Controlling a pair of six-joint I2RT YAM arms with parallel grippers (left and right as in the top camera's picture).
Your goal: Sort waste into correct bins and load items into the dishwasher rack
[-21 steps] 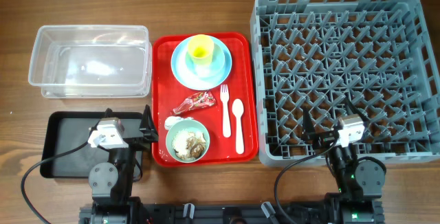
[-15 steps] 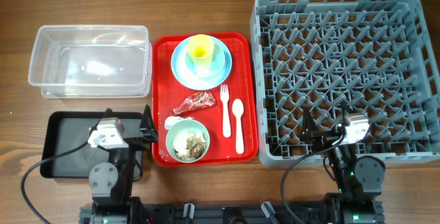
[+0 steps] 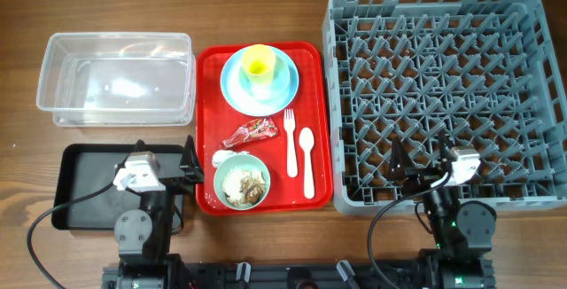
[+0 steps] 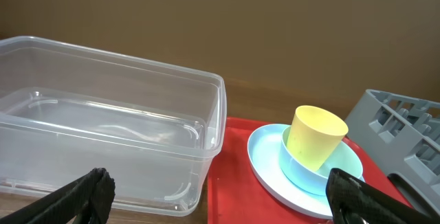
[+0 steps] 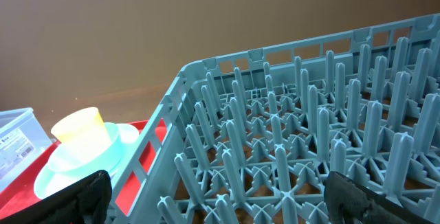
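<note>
The light blue plate (image 3: 276, 91) with the yellow cup (image 3: 258, 62) on it sits at the far end of a red serving tray (image 3: 205, 103). On the tray lie the red wrapper (image 3: 251, 132), the white scrap (image 3: 221, 157), the mint bowl (image 3: 241, 183) holding beige leftovers, the white fork (image 3: 290, 143) and the white spoon (image 3: 307, 160). The clear tub (image 3: 115, 89) and the black tray (image 3: 84, 183) are on the left. The grey rack (image 3: 447, 98) is on the right. My left gripper (image 3: 190, 169) is open and empty beside the bowl. My right gripper (image 3: 418, 156) is open and empty over the rack's near edge.
The left wrist view shows the tub (image 4: 103, 128), the plate (image 4: 275, 169), the cup (image 4: 314, 137) and a rack corner (image 4: 405, 131) between open fingers (image 4: 220, 207). The right wrist view shows the rack's pegs (image 5: 309, 148), the cup (image 5: 79, 128) and the plate (image 5: 69, 172) between open fingers (image 5: 220, 196).
My right arm has turned and dipped slightly over the rack's near edge. The left arm and all objects have not moved.
</note>
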